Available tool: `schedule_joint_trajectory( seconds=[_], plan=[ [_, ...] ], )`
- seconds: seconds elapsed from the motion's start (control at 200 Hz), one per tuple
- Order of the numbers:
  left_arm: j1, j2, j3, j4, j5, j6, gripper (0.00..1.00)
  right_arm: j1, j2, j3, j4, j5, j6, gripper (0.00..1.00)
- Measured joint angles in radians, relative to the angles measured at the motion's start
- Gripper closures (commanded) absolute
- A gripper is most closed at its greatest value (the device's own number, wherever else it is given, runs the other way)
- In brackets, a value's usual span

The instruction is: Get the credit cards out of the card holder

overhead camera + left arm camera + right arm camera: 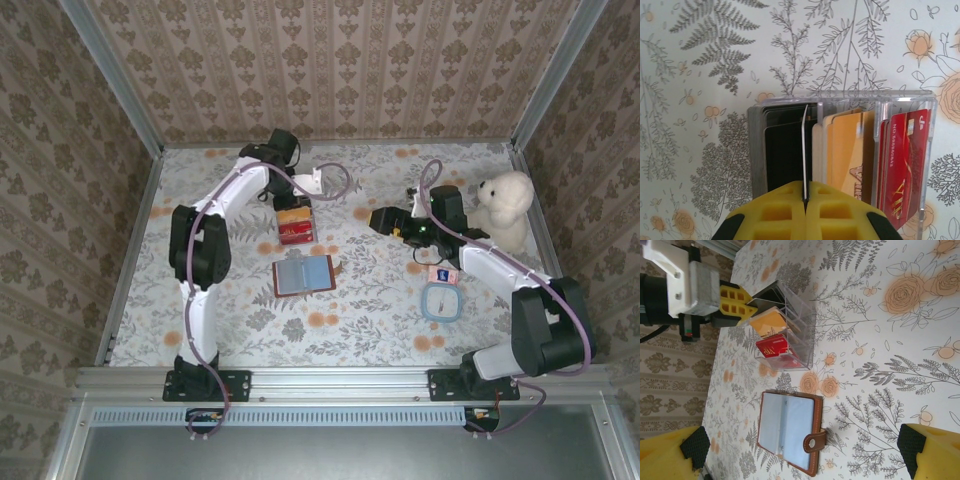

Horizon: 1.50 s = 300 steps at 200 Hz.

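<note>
Top external view: brown leather bifold card holder (303,273) lies open, flat on the floral table (400,330), centre of frame, long axis running left-right. Left gripper (805,200) is clamped on a thin pale card (804,140), edge-on over the clear plastic card box (875,97), just above the holder. Right gripper (384,218), jaws wide apart w/ nothing between, sits up & right of it. Left looks nearer but is busy, so I'd pick right.

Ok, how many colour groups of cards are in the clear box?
3: black cards at the left wrist view's left, orange cards in the middle, red cards on the right. Cards per stack may be hidden.
</note>
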Motion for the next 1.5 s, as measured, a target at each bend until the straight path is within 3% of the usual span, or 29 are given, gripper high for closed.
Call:
schedule_joint_trajectory(
  seconds=[0.15, 0.225, 0.485, 0.76, 1.13, 1.29, 1.5],
  plan=[
    [-0.003, 0.0, 0.002, 0.01, -0.044, -0.01, 0.7, 0.0, -0.038, 0.0, -0.001, 0.005, -0.006, 0.0],
    [-0.003, 0.001, 0.002, 0.031, -0.072, -0.022, 0.62, 0.0, -0.043, 0.0, -0.002, 0.007, -0.007, 0.0],
    [-0.002, 0.001, 0.006, 0.104, -0.112, -0.114, 0.55, 0.0, -0.043, 0.0, -0.009, 0.007, -0.007, 0.0],
    [0.013, -0.044, -0.032, 0.231, -0.124, -0.383, 0.53, 0.0, -0.043, 0.0, -0.023, 0.007, -0.007, 0.0],
    [0.03, -0.49, -0.41, 0.389, -0.203, -0.857, 0.34, 0.029, -0.037, 0.014, -0.071, 0.012, -0.04, 0.0],
    [0.061, -0.659, -0.589, 0.406, -0.212, -1.08, 0.3, 0.117, -0.034, 0.067, -0.141, 0.06, -0.071, 0.0],
    [0.12, -0.883, -0.867, 0.419, -0.245, -1.336, 0.14, 0.289, 0.012, 0.143, -0.216, 0.191, -0.1, 0.02]
  ],
)
